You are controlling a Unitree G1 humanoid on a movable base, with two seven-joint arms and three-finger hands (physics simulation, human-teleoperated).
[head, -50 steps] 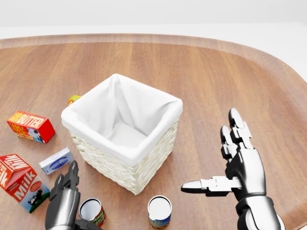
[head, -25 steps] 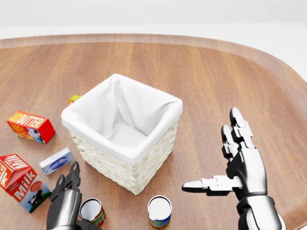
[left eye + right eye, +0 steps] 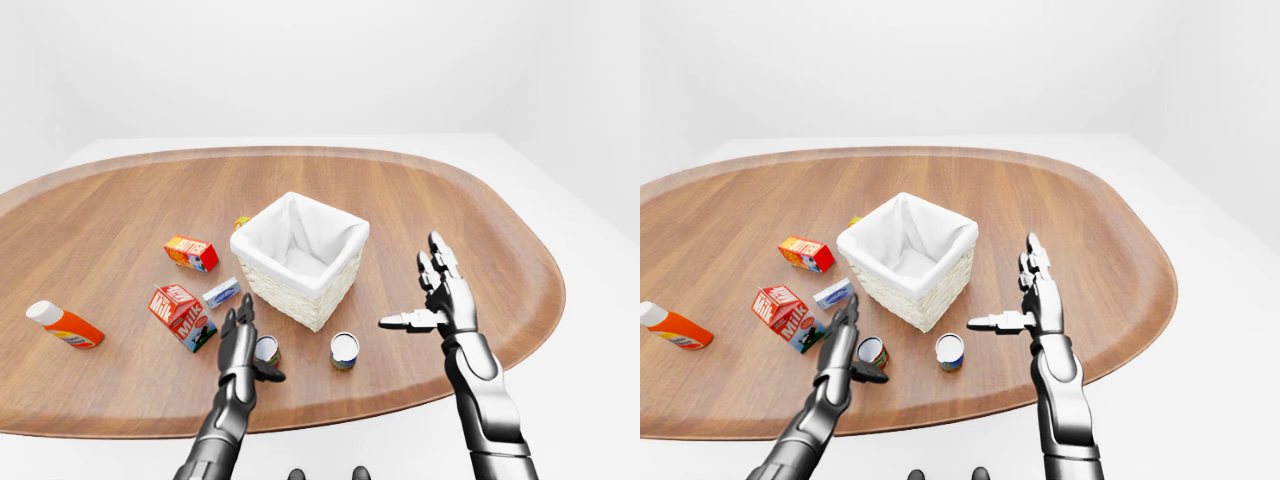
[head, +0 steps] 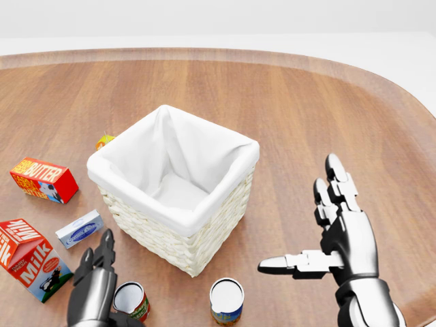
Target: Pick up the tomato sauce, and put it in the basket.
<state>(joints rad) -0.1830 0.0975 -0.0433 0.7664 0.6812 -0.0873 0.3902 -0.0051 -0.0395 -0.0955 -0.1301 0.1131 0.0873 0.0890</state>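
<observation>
The tomato sauce, a small red-labelled can, stands upright on the wooden table at the bottom left of the head view, below the basket. The basket is white wicker with a white cloth lining and nothing visible inside. My left hand is open, its fingers upright just left of the can and its thumb reaching under it in the left-eye view. My right hand hovers open to the right of the basket, palm facing left and thumb pointing left, holding nothing.
A blue-labelled can stands right of the red one. Left of the basket lie a butter box, a milk carton and a small blue-white box. An orange bottle lies at far left. The table's curved rim runs at right.
My left hand has edged very slightly right, toward the red can. The right hand, basket and cans have not moved.
</observation>
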